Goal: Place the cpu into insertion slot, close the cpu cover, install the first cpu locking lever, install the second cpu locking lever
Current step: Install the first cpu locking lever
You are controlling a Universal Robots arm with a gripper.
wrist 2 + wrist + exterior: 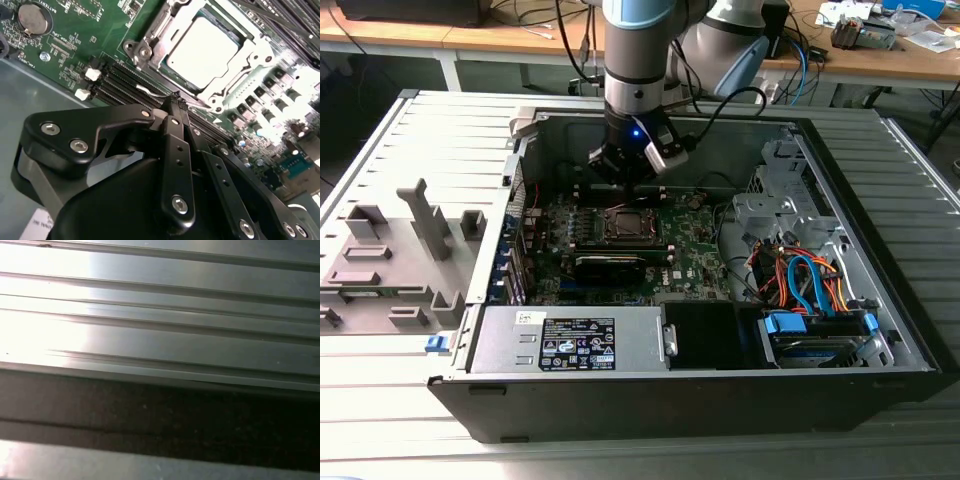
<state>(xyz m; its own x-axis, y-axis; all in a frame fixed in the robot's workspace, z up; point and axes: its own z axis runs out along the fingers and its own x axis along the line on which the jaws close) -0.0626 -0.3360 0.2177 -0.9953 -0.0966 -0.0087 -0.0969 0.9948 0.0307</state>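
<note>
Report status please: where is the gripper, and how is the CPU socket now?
Gripper shut, empty, over the memory slots beside the insertion slot. CPU seated, cover frame down around it. Nothing in the way.

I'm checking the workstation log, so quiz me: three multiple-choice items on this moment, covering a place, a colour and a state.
1. Where does the gripper hang in the exterior view?
A. Over the motherboard inside the open case
B. Over the grey fixtures outside the case
C. Over the blue and orange cables

2. What colour is the motherboard?
A. Red
B. Green
C. White

3. What is in the insertion slot?
A. Nothing
B. A fan
C. A silver cpu

Answers:
1 A: the gripper is above the motherboard, within the case walls.
2 B: the board shows green in the exterior and second wrist views.
3 C: the cpu lies inside the insertion slot.
</note>
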